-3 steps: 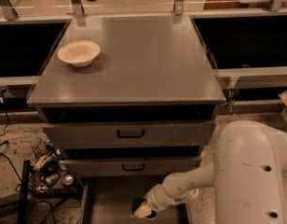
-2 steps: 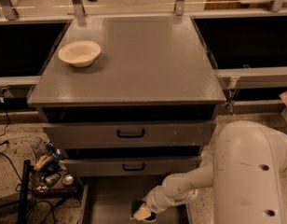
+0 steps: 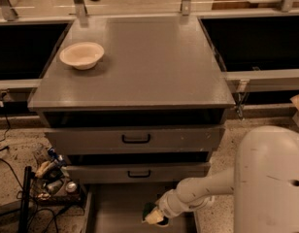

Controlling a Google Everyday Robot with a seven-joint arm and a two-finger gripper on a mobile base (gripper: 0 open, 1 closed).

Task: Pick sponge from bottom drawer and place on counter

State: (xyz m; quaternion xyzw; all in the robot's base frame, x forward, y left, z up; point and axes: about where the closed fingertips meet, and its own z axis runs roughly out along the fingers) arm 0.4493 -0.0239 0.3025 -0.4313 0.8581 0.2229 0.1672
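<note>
— Down at the bottom edge of the view, inside the bottom drawer [image 3: 115, 213], what sits there?

— A pale, rounded gripper [image 3: 153, 217], low over the drawer's flat grey floor and towards its right side; the sponge [image 3: 149, 209] is right at its tip, dark green face uppermost with a yellowish layer beneath.

— Is the sponge pinched?

— I cannot tell whether the gripper is closed on it or only lies against it; the two overlap and the contact is hidden.

— Where does the arm come from?

— The white arm [image 3: 203, 191] reaches in from the right, out of the robot's big white body [image 3: 271, 178] at the lower right corner; it passes just below the right end of the middle drawer [image 3: 101, 173].

— And the cabinet?

— The bottom drawer stands pulled out; the middle drawer and the top drawer [image 3: 86, 140] above it each jut out a little, with a dark gap over each; the top one has a black handle [image 3: 136, 139] at the centre of its front, the middle one likewise.

— The counter?

— The counter [image 3: 154, 67] is broad, grey and matte; a cream bowl [image 3: 82, 55] stands upright near its back left corner, well apart from the sponge.

— Any writing?

— None I can read; a heap of small objects [image 3: 52, 177] and black cables [image 3: 8, 166] lie on the speckled floor [image 3: 18, 147] left of the cabinet; any print on them is too small to tell.
</note>
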